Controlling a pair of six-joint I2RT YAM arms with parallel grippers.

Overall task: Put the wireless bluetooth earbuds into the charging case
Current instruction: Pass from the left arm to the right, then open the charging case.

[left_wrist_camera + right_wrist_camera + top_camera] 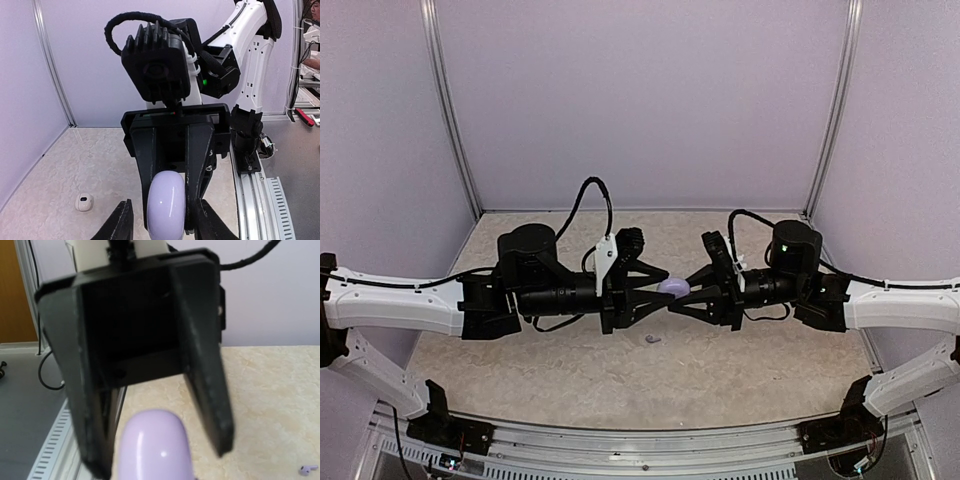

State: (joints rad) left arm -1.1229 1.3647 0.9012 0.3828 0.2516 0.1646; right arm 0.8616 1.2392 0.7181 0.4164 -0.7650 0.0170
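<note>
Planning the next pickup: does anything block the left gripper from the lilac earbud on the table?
Nothing visible does. The lilac earbud lies exposed on the table; the left gripper, fingers open, flanks the lilac case held by the right gripper.

The table (570, 370) has a pale beige top with a stone-like mottling, and a ribbed metal rail (650, 440) runs along its near edge. A tiny lilac earbud (653, 339) lies alone on the top, near the middle.
</note>
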